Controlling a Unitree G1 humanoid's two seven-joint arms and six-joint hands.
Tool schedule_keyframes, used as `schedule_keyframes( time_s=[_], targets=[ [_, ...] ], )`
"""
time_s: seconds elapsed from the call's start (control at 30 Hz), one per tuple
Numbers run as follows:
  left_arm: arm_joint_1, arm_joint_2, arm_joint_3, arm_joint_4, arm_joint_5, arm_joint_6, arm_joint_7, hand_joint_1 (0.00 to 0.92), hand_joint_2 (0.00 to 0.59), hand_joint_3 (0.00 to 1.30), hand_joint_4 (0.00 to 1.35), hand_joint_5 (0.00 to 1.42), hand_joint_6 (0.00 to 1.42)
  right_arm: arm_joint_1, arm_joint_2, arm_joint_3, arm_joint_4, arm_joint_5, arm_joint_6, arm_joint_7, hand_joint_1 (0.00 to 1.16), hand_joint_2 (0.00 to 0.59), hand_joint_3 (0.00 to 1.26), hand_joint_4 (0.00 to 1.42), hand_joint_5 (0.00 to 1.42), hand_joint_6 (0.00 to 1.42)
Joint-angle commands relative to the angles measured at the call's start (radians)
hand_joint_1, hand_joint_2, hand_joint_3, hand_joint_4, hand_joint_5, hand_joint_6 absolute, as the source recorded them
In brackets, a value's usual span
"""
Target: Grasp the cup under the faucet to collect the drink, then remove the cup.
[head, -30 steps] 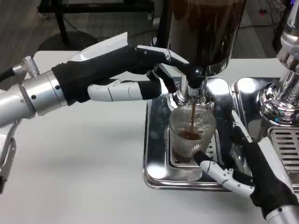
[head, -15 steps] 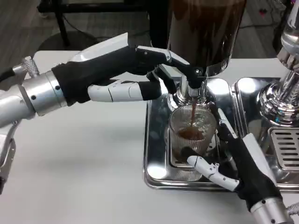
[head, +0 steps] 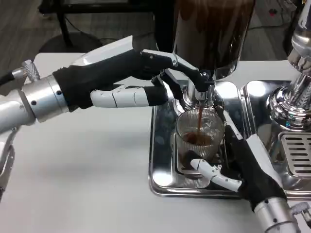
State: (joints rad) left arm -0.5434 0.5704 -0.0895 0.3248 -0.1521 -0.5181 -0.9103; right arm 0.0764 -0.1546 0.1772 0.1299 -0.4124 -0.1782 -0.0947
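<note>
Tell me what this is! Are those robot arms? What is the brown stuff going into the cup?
Yes, those are a robot's two arms, and the picture comes from a camera up on the robot's head, looking down at a white table. The left hand reaches to the faucet of a big drink machine, whose tank holds dark drink. A thin brown stream pours down into a clear ribbed cup, which is partly full. The cup stands on a shiny metal tray that catches drips. The right hand is at the cup, with open fingers by its lower part, not holding it. A second shiny faucet stands to the right.
</note>
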Motion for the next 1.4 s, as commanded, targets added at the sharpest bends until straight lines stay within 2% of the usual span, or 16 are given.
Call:
schedule_keyframes(
  time_s=[0.03,0.2,0.27,0.43,0.6,0.67,0.9,1.1,1.4],
  targets=[
    [0.032,0.015,-0.008,-0.012,0.011,0.01,-0.023,0.0,0.085,0.37,0.42,0.46,0.62,-0.024,0.008,0.01,0.02,-0.017,0.02,-0.019,0.6,0.177,0.0,0.0,0.0,0.11],
    [0.041,0.016,-0.002,-0.022,0.006,0.013,-0.019,0.0,0.088,0.38,0.42,0.47,0.62,-0.034,0.016,0.019,0.028,-0.027,0.026,-0.032,0.62,0.177,0.0,0.0,0.0,0.11],
    [0.051,0.014,0.014,-0.027,-0.004,0.011,-0.007,0.0,0.086,0.38,0.42,0.5,0.67,-0.034,0.017,0.02,0.03,-0.023,0.024,-0.033,0.62,0.177,0.0,0.0,0.0,0.13],
    [0.06,0.014,0.032,-0.031,-0.009,0.013,0.005,0.0,0.078,0.38,0.43,0.53,0.73,-0.032,0.018,0.017,0.033,-0.015,0.013,-0.041,0.61,0.172,0.0,0.03,0.11,0.22],
    [0.069,0.016,0.048,-0.035,-0.013,0.012,0.014,0.0,0.067,0.38,0.43,0.54,0.73,-0.038,0.022,0.021,0.039,-0.018,0.009,-0.051,0.6,0.175,0.1,0.14,0.21,0.28],
    [0.078,0.013,0.064,-0.042,-0.018,0.006,0.032,0.0,0.042,0.37,0.39,0.5,0.69,-0.04,0.022,0.024,0.04,-0.02,0.008,-0.057,0.6,0.18,0.13,0.16,0.23,0.3],
    [0.111,-0.003,0.143,-0.037,-0.041,-0.005,0.098,0.0,0.064,0.33,0.31,0.38,0.55,-0.033,0.028,0.028,0.04,-0.024,-0.002,-0.086,0.61,0.185,0.18,0.21,0.28,0.33],
    [0.137,0.005,0.171,-0.001,-0.041,-0.017,0.1,0.0,0.068,0.33,0.31,0.38,0.54,-0.033,0.03,0.034,0.037,-0.03,-0.009,-0.11,0.62,0.185,0.22,0.24,0.31,0.36],
    [0.204,0.013,0.178,0.076,-0.004,-0.027,0.121,0.0,0.1,0.36,0.36,0.4,0.56,-0.03,0.044,0.041,0.047,-0.052,-0.044,-0.179,0.62,0.185,0.3,0.33,0.41,0.46]
  ],
)
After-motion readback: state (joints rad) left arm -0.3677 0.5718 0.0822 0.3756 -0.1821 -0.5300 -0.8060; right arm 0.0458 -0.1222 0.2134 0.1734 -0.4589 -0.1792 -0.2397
